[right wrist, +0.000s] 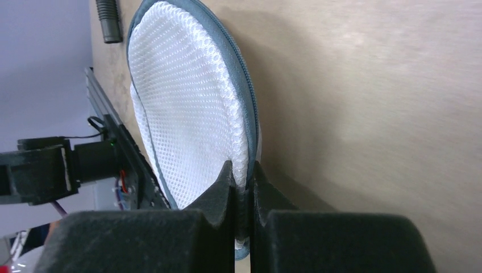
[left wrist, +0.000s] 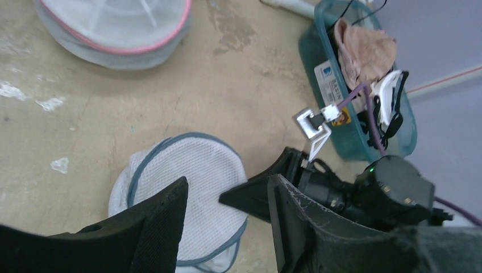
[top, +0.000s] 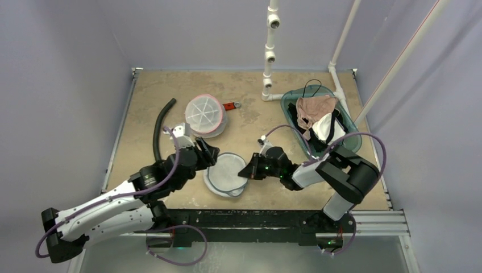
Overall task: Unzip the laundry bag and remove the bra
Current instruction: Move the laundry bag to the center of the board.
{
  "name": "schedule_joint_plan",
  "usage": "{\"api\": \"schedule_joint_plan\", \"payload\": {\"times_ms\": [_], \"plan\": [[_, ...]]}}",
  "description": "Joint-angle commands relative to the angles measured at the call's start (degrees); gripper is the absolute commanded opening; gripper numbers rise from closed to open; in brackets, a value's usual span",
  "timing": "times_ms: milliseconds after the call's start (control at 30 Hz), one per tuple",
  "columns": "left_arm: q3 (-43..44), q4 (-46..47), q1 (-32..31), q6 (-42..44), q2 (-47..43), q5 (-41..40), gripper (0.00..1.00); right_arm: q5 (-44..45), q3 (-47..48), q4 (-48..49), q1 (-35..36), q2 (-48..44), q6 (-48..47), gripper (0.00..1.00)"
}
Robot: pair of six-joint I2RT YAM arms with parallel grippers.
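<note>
— Right end effector?
— Pressed together, pinching the blue rim of the bag at its right edge.
— Left end effector?
— Spread, holding nothing, poised just over the bag's left side.
— And the bag?
— Flat on the worktop, between both arms. Roughly round, so no real long axis. Zip pull not made out. Bra unseen, likely inside.

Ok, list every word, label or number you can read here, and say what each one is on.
No text reads clearly.
On the teal bin, a white label: printed, but too blurred to read.
Below it, an orange sticker: too small to read.
On the blue-trimmed mesh laundry bag: no print showing.
</note>
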Motion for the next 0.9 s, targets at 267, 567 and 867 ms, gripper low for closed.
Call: {"api": "schedule_joint_plan", "payload": {"times_ms": [267,567,867], "plan": [[7.1,-20.7,0.2,-6.6,-6.4,-15.4,0.53,11.1,19.9,4.4,11.4,16.9,13.2,0.00],[8.4,-24.4,0.2,-8.0,-8.1,-18.7,0.55,12.1,34.7,-0.4,14.8,24.9,12.3,0.01],[8.8,-24.4,0.2,-6.6,-8.1,-18.9,0.59,12.4,26.3,-8.6,14.4,11.5,5.4,0.76]]}}
